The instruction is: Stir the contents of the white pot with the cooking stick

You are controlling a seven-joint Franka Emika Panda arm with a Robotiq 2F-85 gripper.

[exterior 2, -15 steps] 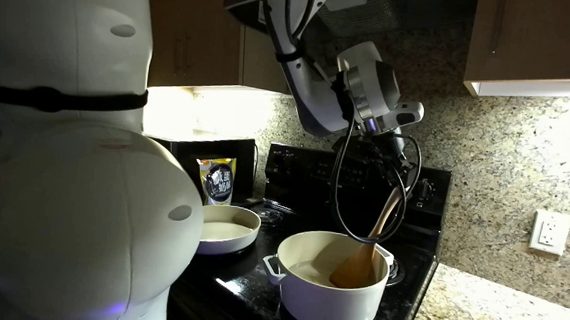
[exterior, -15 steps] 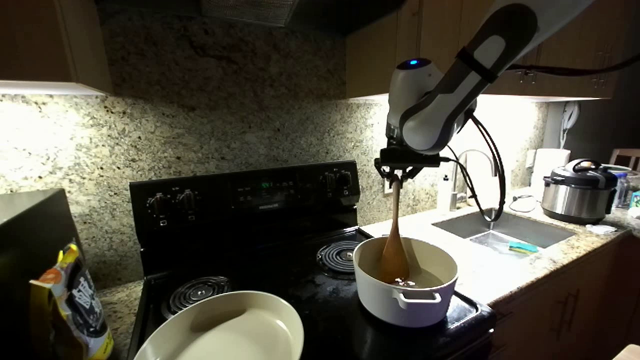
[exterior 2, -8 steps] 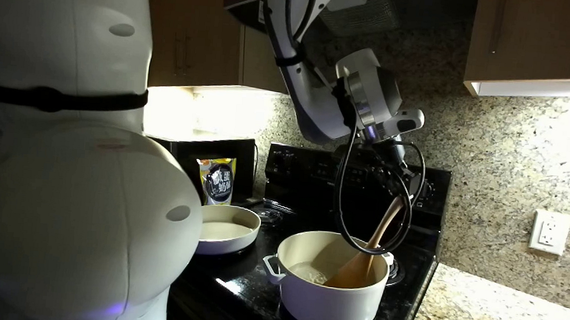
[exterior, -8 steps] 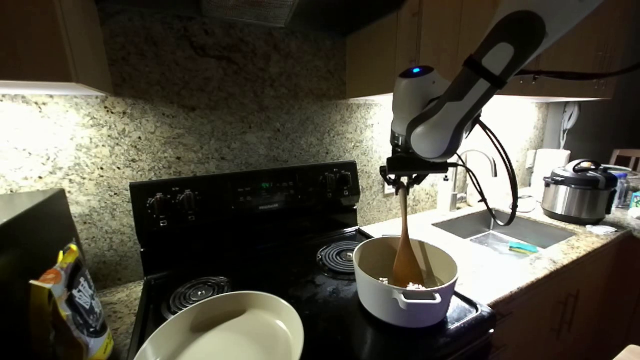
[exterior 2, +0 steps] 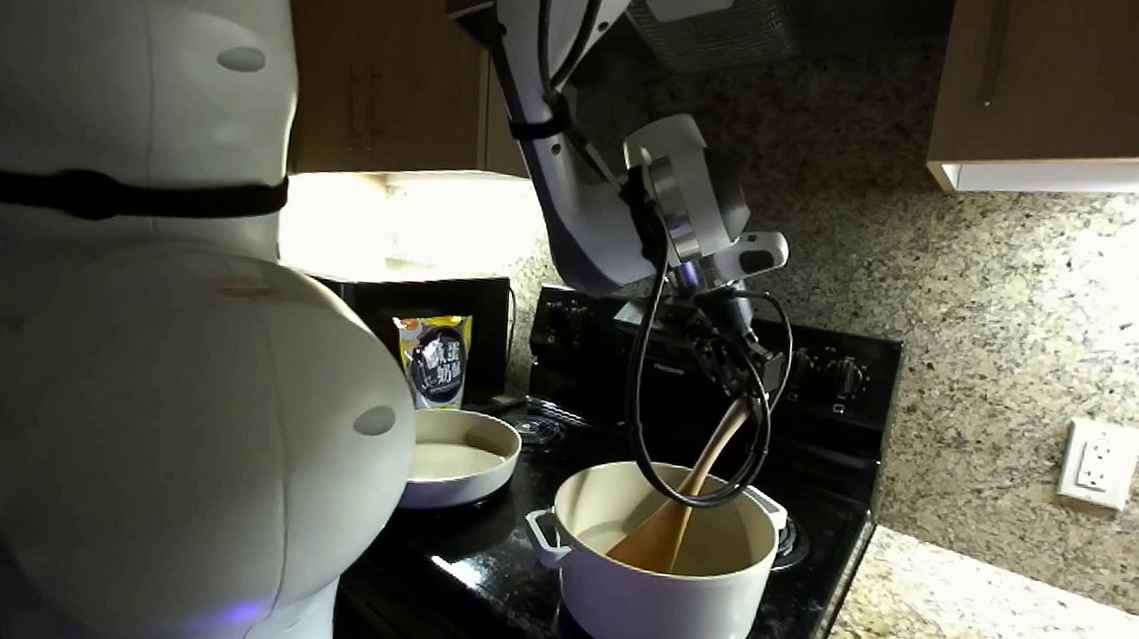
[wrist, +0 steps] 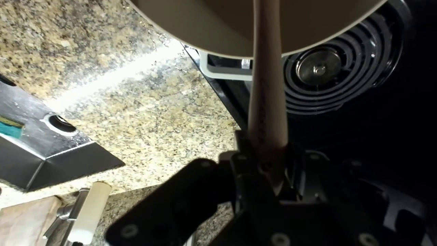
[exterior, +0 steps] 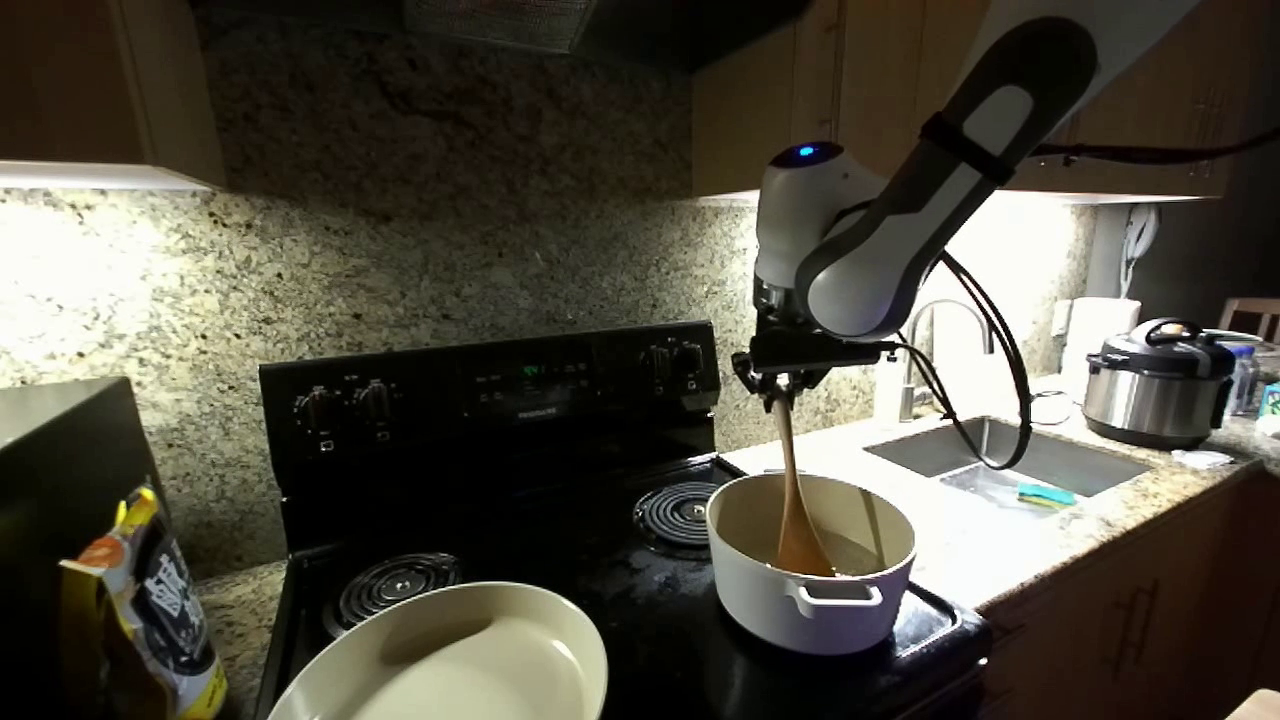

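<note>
The white pot (exterior: 810,615) stands on the stove's front burner, nearest the counter. Its contents (exterior 2: 603,534) show as a pale, watery surface low inside the rim. The cooking stick (exterior: 795,500), a brown wooden spoon, leans in the pot with its broad blade (exterior 2: 654,541) down in the contents. Above the pot, my gripper (exterior: 781,396) is shut on the handle's top end. In the wrist view the handle (wrist: 268,102) runs up from between the dark fingers into the pot, and the blade is out of view there.
A shallow white pan (exterior: 480,660) sits on the stove beside the pot. Behind the pot is a coil burner (exterior: 680,512) and the control panel (exterior: 500,385). A sink (exterior: 1000,455) and a steel cooker (exterior: 1155,395) are on the counter side. My black cable (exterior 2: 639,395) loops over the pot's rim.
In an exterior view the gripper and stick swung right, then back left, and sit lower. The other angle shows the blade shifted left inside the pot. The pot stays put.
</note>
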